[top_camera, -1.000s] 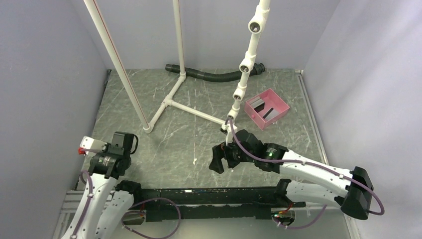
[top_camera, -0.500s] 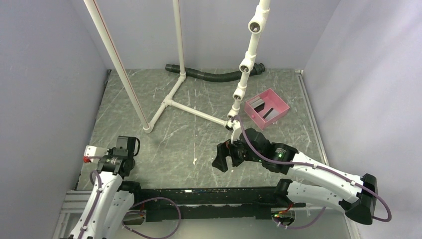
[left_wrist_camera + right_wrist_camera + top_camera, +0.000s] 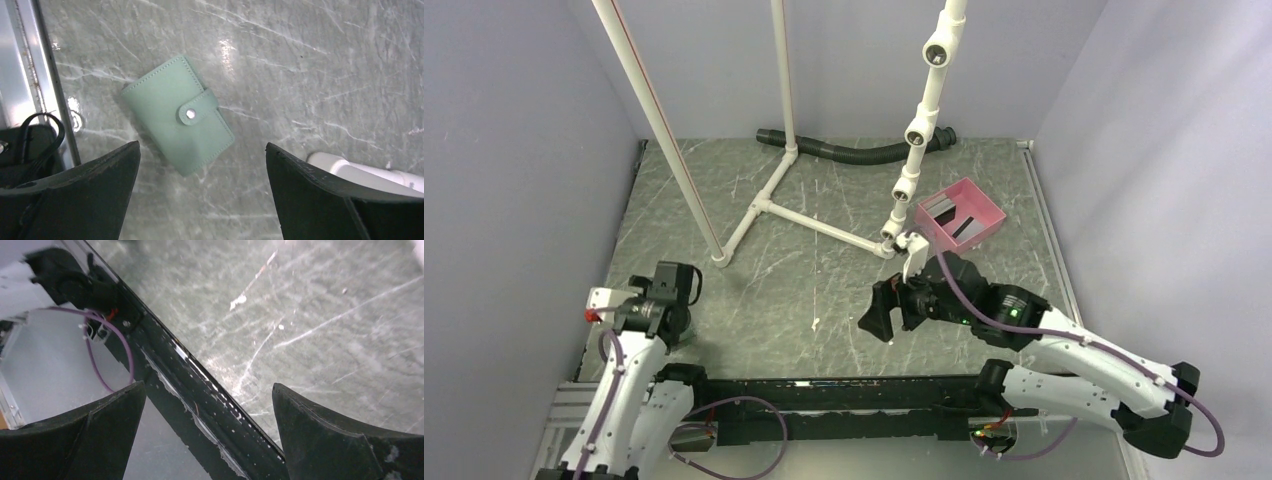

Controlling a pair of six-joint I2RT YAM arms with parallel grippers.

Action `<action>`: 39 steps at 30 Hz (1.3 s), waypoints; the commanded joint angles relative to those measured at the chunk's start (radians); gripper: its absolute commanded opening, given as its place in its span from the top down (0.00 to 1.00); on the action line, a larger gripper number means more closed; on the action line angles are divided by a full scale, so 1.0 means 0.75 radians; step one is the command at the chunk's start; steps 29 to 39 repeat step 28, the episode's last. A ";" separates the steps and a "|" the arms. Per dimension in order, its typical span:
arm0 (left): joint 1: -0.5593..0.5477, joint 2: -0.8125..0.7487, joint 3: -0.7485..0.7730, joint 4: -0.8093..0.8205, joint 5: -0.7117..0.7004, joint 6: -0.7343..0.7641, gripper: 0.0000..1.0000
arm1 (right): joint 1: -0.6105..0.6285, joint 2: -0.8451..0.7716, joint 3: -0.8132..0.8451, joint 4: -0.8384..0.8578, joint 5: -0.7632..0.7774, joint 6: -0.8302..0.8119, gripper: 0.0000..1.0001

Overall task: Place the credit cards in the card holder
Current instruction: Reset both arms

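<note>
The card holder (image 3: 177, 114), a sage-green wallet snapped shut, lies flat on the marble table in the left wrist view. My left gripper (image 3: 202, 144) hangs open above its near corner with nothing between the fingers. From above, the left arm hides the holder. The credit cards, one grey (image 3: 942, 207) and one black (image 3: 965, 228), lie in the pink tray (image 3: 989, 212) at the back right. My right gripper (image 3: 879, 318) is open and empty at the table's middle, short of the tray. In its own view the right gripper (image 3: 208, 385) hangs over the table's near edge.
A white pipe frame (image 3: 769, 205) stands across the back and middle, with a jointed white pipe (image 3: 914, 150) rising beside the tray. A black corrugated hose (image 3: 854, 152) lies along the back wall. A metal rail (image 3: 25, 75) borders the table just left of the holder. A black bar (image 3: 200, 390) runs along the near edge.
My left gripper has gone from shut to open and shifted slightly over the holder. The right arm has mainly risen, with only a slight shift sideways, still open.
</note>
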 commanded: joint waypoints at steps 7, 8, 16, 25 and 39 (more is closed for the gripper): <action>0.006 0.018 0.654 -0.291 0.248 0.401 0.01 | -0.003 -0.044 0.644 -0.361 0.423 -0.217 0.00; 0.006 -0.003 0.739 -0.241 0.297 0.500 0.01 | -0.003 -0.044 0.696 -0.373 0.460 -0.248 0.00; 0.006 0.040 1.288 0.027 0.734 1.116 0.01 | -0.003 -0.132 0.939 -0.276 0.792 -0.446 0.00; 0.006 0.201 1.747 -0.077 0.687 1.354 0.01 | -0.004 -0.323 0.920 -0.047 0.983 -0.547 0.00; 0.006 0.198 1.770 -0.046 0.719 1.364 0.00 | -0.005 -0.345 0.931 -0.058 1.000 -0.574 0.00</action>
